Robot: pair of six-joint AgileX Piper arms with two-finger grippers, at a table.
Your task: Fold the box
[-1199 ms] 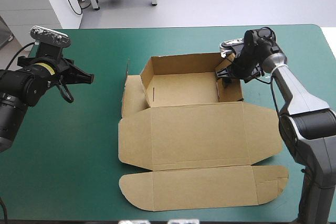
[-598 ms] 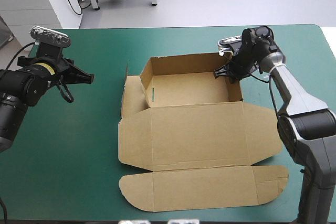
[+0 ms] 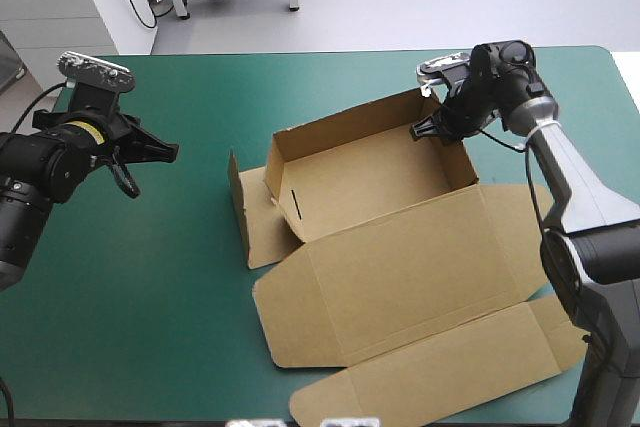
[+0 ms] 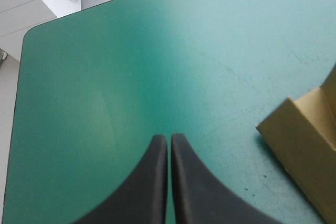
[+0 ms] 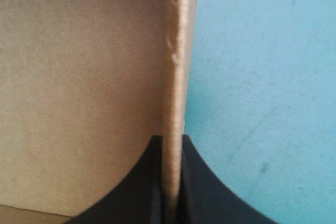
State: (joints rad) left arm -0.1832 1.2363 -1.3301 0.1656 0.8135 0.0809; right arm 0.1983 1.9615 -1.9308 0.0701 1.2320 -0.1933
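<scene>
The teal-green cover [image 3: 180,277] is lying bare across most of its width. The brown box [image 3: 360,177] is sitting on it a little askew, over towards the right arm's side. It is standing as an open tray with its walls raised. The lid [image 3: 400,272] is spreading flat towards the robot, and one side flap [image 3: 250,222] is hanging loose on the side facing the left gripper [image 3: 168,151].

The right gripper [image 3: 428,129] is reaching down to the tray's far right corner and pinching the top of a wall [image 5: 177,61]. In its wrist view the black fingers [image 5: 142,182] are all but closed, with the board's edge running straight out from between them. The tray's floor [image 5: 79,77] is lying to one side of the gripper and bare cover to the other. My guess is that it is gripping there because that corner gives a handle on the whole sheet, either to turn the box to a better angle or to firm up the wall. Which of the two, I cannot say.

The left gripper is hovering well apart from the box, its fingers pressed together into one point and holding nothing. A corner of the box [image 4: 307,142] is showing ahead of it, off to one side. It looks to be waiting clear so that the box can swing freely.
</scene>
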